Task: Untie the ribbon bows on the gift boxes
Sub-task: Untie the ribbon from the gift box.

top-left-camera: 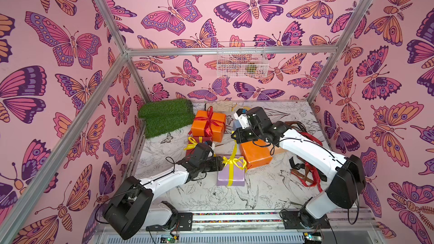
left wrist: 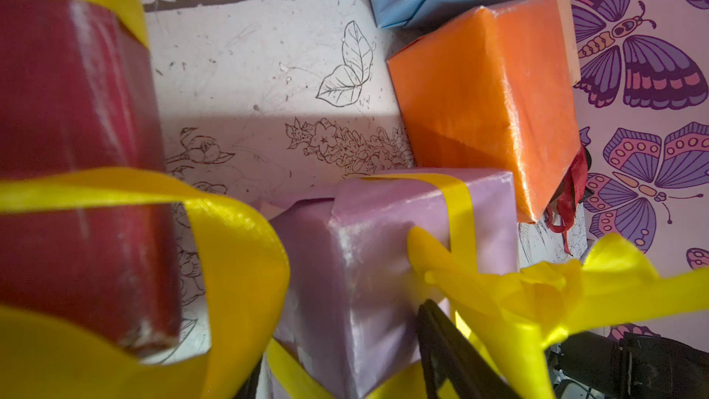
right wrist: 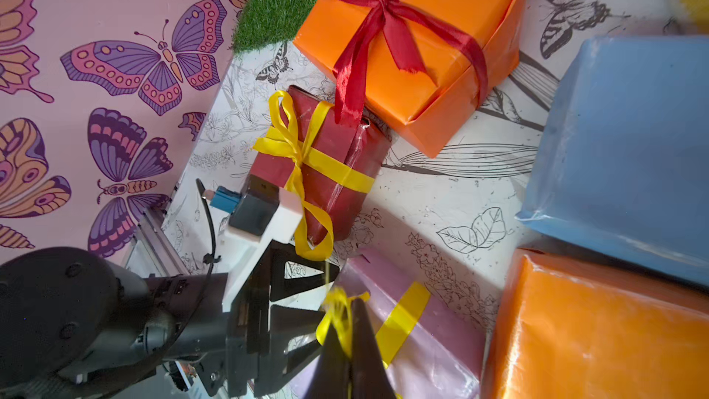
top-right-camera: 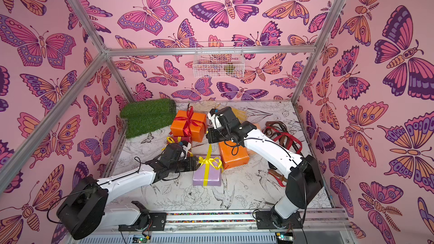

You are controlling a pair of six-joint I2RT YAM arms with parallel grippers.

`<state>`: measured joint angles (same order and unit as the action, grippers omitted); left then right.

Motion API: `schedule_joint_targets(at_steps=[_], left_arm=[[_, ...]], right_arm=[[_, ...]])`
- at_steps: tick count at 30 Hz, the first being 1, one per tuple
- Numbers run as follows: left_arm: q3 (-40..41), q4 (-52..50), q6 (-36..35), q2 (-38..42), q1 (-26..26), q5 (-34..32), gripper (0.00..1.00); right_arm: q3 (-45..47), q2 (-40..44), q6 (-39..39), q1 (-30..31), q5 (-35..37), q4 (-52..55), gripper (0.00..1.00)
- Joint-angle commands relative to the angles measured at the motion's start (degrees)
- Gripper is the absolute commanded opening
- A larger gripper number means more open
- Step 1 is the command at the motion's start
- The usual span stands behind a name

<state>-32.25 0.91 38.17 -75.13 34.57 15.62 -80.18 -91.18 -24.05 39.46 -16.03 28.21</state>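
My right tool (right wrist: 352, 303) is pinched shut on one tail of the yellow bow (top-left-camera: 234, 161) on the lilac box (top-left-camera: 231, 178). In both top views that tail runs as a straight strand from the knot up to the tool. The bow's loops are not yet undone.

My left tool (top-left-camera: 219, 163) sits at the left end of the same box. Its jaws stand apart on either side of that end and, as far as I can see, press against it.

The lilac box lies mid-table (top-left-camera: 211, 195). A bare orange box (top-left-camera: 256, 153) is just beside its far right corner, and a light blue box (right wrist: 621, 140) lies beyond that, under my right arm. Farther back, a second orange box (top-left-camera: 218, 130) carries a tied red bow (top-left-camera: 209, 120). A dark red box (right wrist: 333, 170) with its own tied yellow ribbon (right wrist: 291, 143) lies against its front. Loose red, brown and black ribbons (top-left-camera: 310, 172) lie along the table's right side.
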Motion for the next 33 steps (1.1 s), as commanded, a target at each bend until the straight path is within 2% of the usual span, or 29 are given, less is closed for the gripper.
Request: schedule_joint_targets(at_steps=[1,11,17,24,27,29,33], left_arm=[[1.9,-5.3,-1.9,-2.0,0.4,-2.3,0.64],[2.0,-5.3,-1.9,-2.0,0.8,-2.3,0.64],[2.0,-5.4,-1.9,-1.6,0.9,-2.5,0.65],[1.8,-5.4,-1.9,-1.6,1.0,-2.5,0.65],[1.5,-5.4,-2.0,-1.6,1.0,-2.6,0.65],[1.4,-5.4,-2.1,-1.8,1.1,-2.6,0.65],[1.1,-5.4,-2.3,-1.8,1.1,-2.5,0.65]], right_arm=[[-3.6,2.3,4.2,-0.3,4.3,5.5,0.0],[-14.3,4.1,10.5,-3.0,9.5,13.5,0.0],[-20.6,5.3,11.1,-7.5,9.1,14.4,0.0],[-28.7,1.5,11.5,-11.1,7.9,17.9,0.0],[-28.7,1.4,12.0,-11.6,8.2,19.1,0.0],[-28.0,1.5,12.0,-12.0,11.2,21.2,0.0],[-20.4,7.8,9.9,-15.5,17.1,21.2,0.0]])
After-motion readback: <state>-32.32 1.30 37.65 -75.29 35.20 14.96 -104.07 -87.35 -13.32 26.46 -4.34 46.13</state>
